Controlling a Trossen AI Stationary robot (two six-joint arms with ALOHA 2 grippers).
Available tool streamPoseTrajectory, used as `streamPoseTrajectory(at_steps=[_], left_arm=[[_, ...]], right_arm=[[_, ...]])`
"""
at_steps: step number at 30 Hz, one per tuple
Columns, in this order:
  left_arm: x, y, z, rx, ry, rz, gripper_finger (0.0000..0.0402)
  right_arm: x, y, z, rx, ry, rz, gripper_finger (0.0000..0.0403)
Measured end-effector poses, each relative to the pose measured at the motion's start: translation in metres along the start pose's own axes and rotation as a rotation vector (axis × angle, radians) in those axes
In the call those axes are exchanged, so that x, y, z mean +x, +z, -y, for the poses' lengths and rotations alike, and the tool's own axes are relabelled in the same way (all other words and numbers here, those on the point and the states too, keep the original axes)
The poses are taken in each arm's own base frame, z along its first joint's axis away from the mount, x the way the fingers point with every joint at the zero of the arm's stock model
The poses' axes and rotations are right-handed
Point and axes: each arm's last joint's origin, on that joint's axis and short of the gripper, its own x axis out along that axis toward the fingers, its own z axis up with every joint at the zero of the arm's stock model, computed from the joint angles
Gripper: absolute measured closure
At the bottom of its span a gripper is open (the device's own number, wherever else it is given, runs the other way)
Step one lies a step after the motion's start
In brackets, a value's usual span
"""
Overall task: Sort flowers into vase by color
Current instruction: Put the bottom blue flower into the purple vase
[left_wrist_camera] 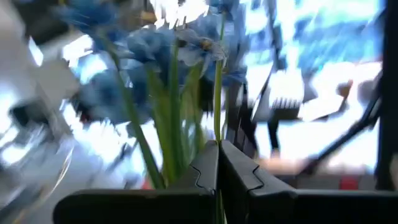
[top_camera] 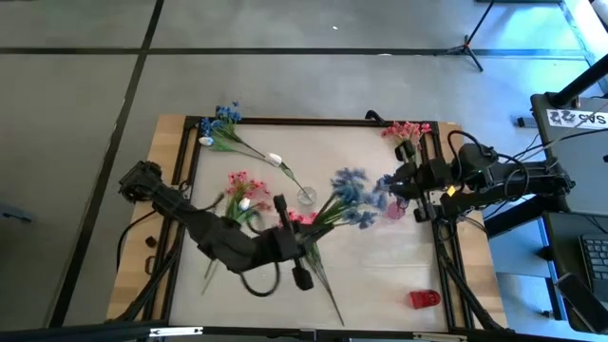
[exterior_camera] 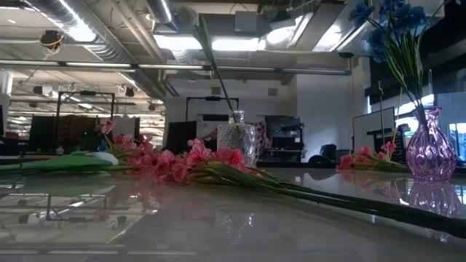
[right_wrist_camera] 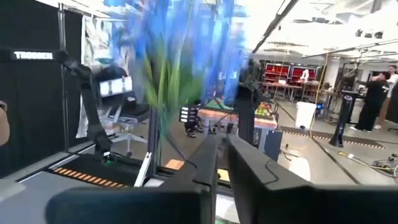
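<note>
My left gripper (top_camera: 306, 236) is shut on a blue sprig (top_camera: 350, 190) above the table's middle; its blooms fill the left wrist view (left_wrist_camera: 155, 56). A clear glass vase (top_camera: 306, 197) holds a white-bud stem (top_camera: 275, 160) that leans out toward the far left. A purple vase (exterior_camera: 429, 153) at the right holds blue flowers (exterior_camera: 393, 29) by their stems. My right gripper (top_camera: 399, 185) hovers over that vase, fingers shut (right_wrist_camera: 219, 155), with blurred blue blooms (right_wrist_camera: 174, 43) ahead of it. Pink sprigs (top_camera: 242, 185) lie flat on the table. My left gripper pinches the blue sprig's green stems (left_wrist_camera: 217, 127) between its two fingers, below the blooms. The fingers lie across the stems, and the blooms stand out beyond the fingertips toward the right. My right gripper is close to the vase's blue flowers; whether it touches them, I cannot tell.
More pink sprigs (top_camera: 408, 130) lie at the far right corner, and a blue and white bunch (top_camera: 220, 122) at the far left corner. Pink blooms (top_camera: 299, 218) with long stems (exterior_camera: 342, 198) lie under the left arm. A red object (top_camera: 425, 298) sits near the right near corner.
</note>
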Motion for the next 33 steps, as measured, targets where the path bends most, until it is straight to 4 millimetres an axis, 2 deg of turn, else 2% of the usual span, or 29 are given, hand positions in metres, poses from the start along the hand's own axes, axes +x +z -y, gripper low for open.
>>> streamPoseTrajectory(at_steps=[3,6,9,12,16,21,25,29,33], left_arm=[[0.005,0.013,-0.007,-0.003,-0.078,0.139,0.0401],[0.019,0.014,-0.016,0.005,-0.198,0.234,0.0401],[0.038,0.013,-0.031,-0.036,-0.355,0.330,0.0401],[0.055,0.008,-0.048,-0.052,-0.400,0.358,0.0402],[0.071,-0.006,-0.062,-0.061,-0.447,0.427,0.0401],[0.088,-0.043,-0.076,-0.073,-0.417,0.461,0.0401],[0.095,-0.060,-0.092,-0.099,-0.476,0.571,0.0401],[0.104,-0.069,-0.106,-0.099,-0.526,0.577,0.0401],[0.108,-0.073,-0.107,-0.111,-0.619,0.633,0.0401]], right_arm=[[0.005,-0.004,-0.001,0.004,0.039,-0.016,0.0379],[0.010,-0.008,-0.002,-0.021,0.105,-0.026,0.0376],[0.017,-0.012,-0.003,-0.037,0.154,-0.029,0.0350],[0.024,-0.015,-0.003,-0.036,0.217,-0.016,0.0305],[0.029,-0.014,-0.002,-0.046,0.183,0.022,0.0239],[0.034,-0.010,0.002,-0.067,0.116,0.092,0.0188],[0.038,-0.011,0.004,-0.062,0.040,0.100,0.0179],[0.042,-0.015,0.005,-0.052,0.027,0.090,0.0178],[0.046,-0.019,0.007,-0.001,-0.032,0.069,0.0178]])
